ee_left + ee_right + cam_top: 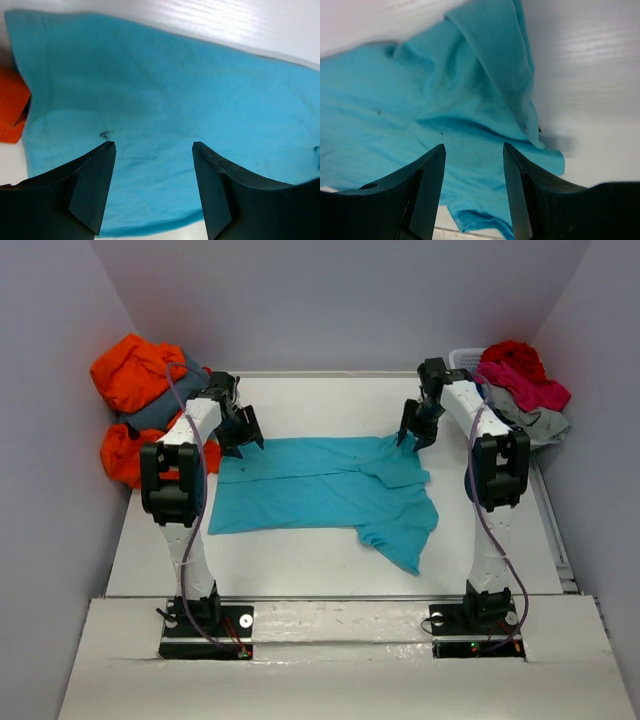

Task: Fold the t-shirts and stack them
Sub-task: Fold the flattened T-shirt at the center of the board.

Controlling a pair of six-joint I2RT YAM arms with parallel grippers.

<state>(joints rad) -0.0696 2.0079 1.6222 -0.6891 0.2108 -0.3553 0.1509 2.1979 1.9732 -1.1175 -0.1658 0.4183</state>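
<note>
From above, the turquoise t-shirt (320,490) lies spread across the middle of the white table (300,570). Its left part is fairly flat, while its right part is rumpled, with a flap trailing toward the near edge. The left claw (243,440) hangs at the shirt's far left corner and the right claw (415,435) at its far right corner. From this height I cannot tell if the tips touch the cloth.

The wrist cameras settle the rest: each claw stands well open over turquoise cloth, with nothing between its fingers. The left wrist view also catches a small dark fleck (104,134) on the fabric.

Orange shirts (130,375) and a slate grey shirt (160,412) are heaped at far left. Red and pink shirts (520,375) sit piled over the white basket (462,357) at far right.
</note>
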